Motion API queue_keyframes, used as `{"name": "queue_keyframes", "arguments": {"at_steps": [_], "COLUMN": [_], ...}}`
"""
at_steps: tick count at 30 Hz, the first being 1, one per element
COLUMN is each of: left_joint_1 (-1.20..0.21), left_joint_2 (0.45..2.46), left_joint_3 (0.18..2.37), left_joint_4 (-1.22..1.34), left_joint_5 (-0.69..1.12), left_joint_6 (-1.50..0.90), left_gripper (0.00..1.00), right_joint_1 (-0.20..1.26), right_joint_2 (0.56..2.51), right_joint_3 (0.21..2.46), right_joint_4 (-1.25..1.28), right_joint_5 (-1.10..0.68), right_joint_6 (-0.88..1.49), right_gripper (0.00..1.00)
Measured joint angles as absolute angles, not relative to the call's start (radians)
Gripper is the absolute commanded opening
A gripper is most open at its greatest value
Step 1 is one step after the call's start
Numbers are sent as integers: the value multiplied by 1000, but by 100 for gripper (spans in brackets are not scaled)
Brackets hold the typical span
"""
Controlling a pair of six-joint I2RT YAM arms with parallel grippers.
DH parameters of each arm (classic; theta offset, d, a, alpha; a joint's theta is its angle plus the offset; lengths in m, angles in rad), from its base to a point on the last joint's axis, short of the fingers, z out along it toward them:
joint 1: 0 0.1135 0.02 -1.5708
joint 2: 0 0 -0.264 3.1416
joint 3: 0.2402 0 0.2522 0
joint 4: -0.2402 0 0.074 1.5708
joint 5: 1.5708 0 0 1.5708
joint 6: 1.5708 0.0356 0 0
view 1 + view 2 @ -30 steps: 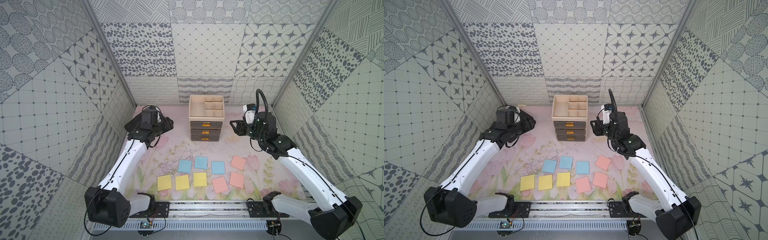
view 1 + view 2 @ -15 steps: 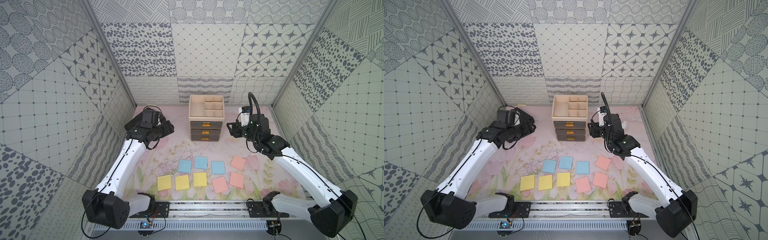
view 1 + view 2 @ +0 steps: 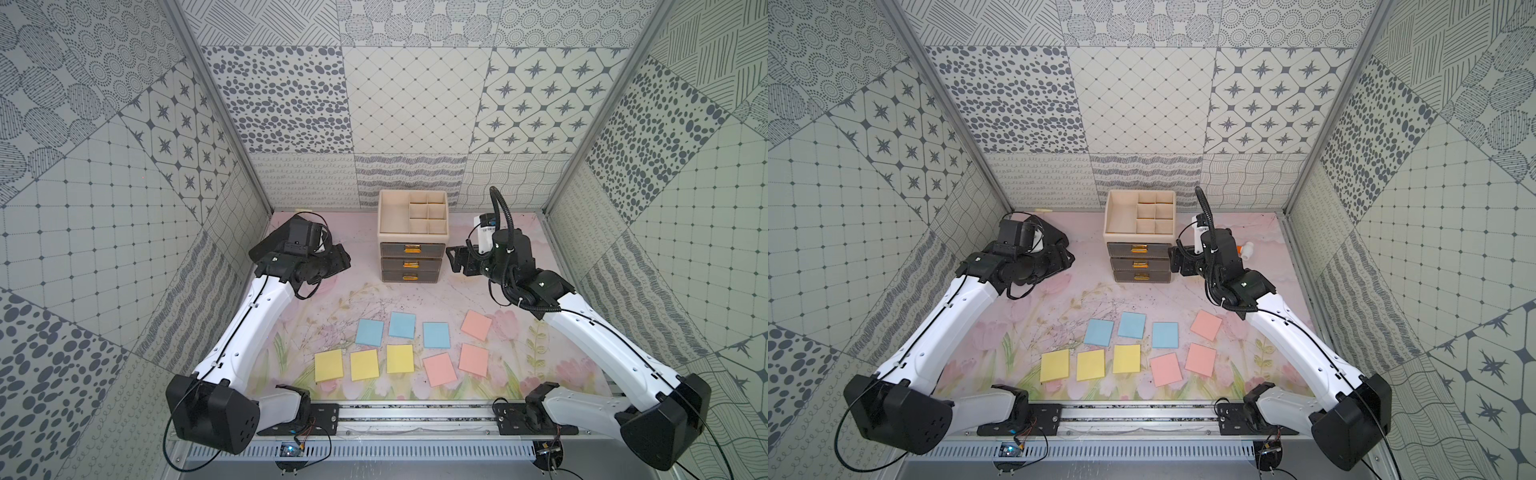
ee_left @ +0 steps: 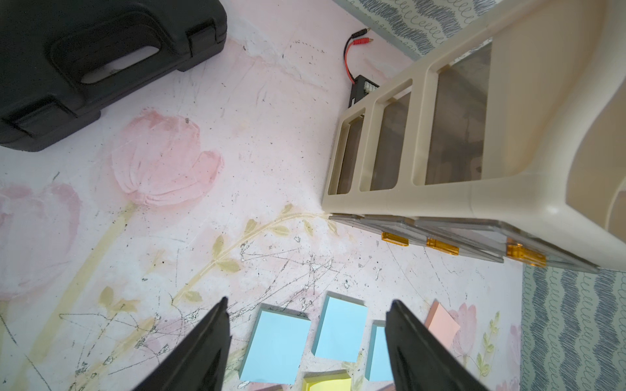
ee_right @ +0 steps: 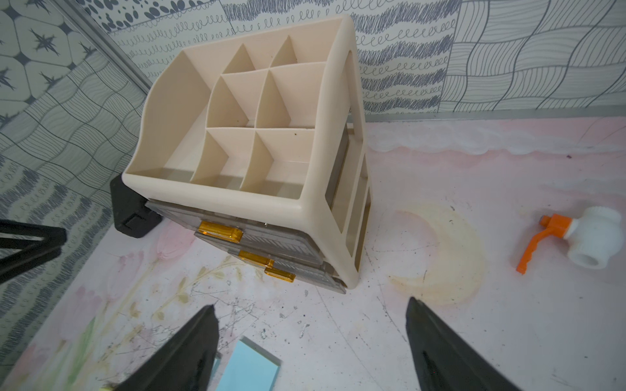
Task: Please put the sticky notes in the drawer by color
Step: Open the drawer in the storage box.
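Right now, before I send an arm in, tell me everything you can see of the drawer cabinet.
The drawer cabinet is a small cream plastic unit standing upright on the floral mat near the back wall. Its open top tray has one long compartment and six small ones, all looking empty. Below are three translucent grey drawers with gold handles, all pushed in; side cut-outs show them. The left gripper and right gripper are open and clear of it.
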State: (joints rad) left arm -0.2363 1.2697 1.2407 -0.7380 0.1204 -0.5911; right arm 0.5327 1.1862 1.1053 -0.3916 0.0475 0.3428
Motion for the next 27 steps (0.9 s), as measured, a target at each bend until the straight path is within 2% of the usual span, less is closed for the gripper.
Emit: {"name": "queue_keyframes", "arguments": {"at_steps": [5, 15, 20, 27], "left_joint_1": [-244, -273, -315, -387], "left_joint_2": [1314, 1469, 1594, 1749], "left_joint_3": [1304, 1583, 1752, 1955], "left_joint_4": [-761, -806, -848, -925], "left_joint_5": [120, 120, 117, 63], "left_joint_6": [-590, -563, -521, -440], "left_gripper": [74, 72, 71, 68], "right_joint_1": [533, 545, 600, 692], "right_joint_2": [1167, 1207, 1269, 1357], "right_joint_3": [1051, 746, 682, 684], "right_joint_4": [-299, 147, 393, 608], "right_joint_5": [-15, -19, 36, 88], "right_joint_6": [399, 736, 846, 955], "right_gripper": [90, 71, 71, 74]}}
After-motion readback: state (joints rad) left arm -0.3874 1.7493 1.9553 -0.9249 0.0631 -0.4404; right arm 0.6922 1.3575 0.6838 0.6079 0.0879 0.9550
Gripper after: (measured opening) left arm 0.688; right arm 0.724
